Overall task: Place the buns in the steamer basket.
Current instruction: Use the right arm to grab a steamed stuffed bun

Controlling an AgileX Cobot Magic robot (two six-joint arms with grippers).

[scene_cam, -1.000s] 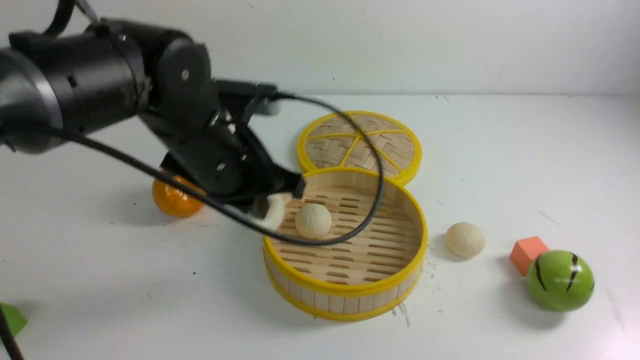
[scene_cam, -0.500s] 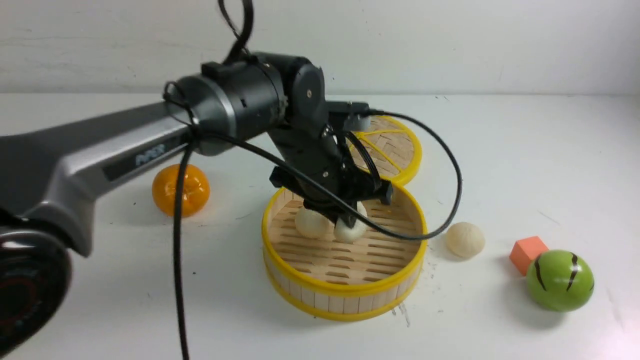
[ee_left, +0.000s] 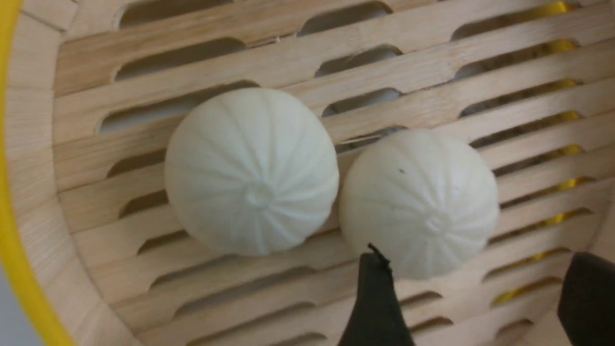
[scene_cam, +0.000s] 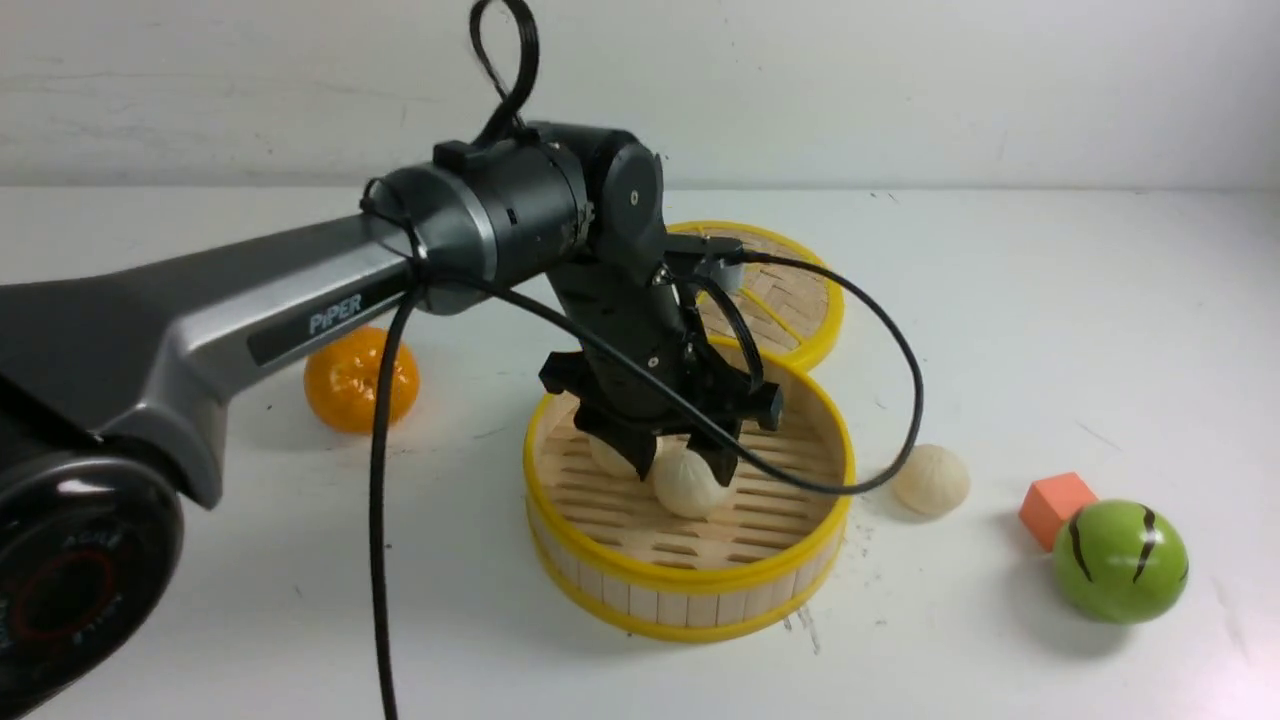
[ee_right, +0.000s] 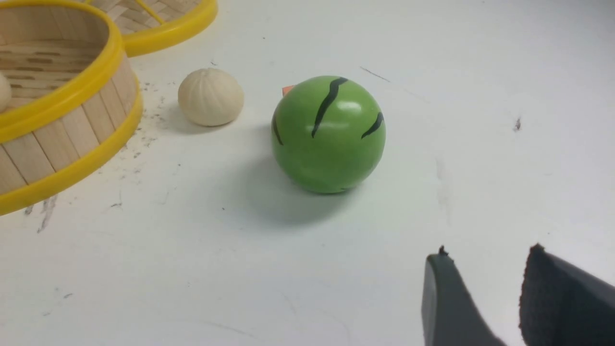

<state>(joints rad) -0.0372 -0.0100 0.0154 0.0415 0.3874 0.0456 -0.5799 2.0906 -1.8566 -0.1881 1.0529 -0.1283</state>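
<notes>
Left wrist view: pleated, cream-white buns (ee_left: 251, 168).

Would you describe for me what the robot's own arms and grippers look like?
The left arm has a grey metallic link with a black panel lettered "PiPER" in pale print, then rounded dark joints with small round screws. Thin black cables loop around it. The left gripper is black with tapering fingers. Of the right gripper, only dark, narrow fingers show.

White table (scene_cam: 450, 620): basket (scene_cam: 672, 606), lid (scene_cam: 800, 285), 1 bun (scene_cam: 931, 480), fruit (scene_cam: 350, 385), block (scene_cam: 1055, 508), ball (scene_cam: 1120, 562).
</notes>
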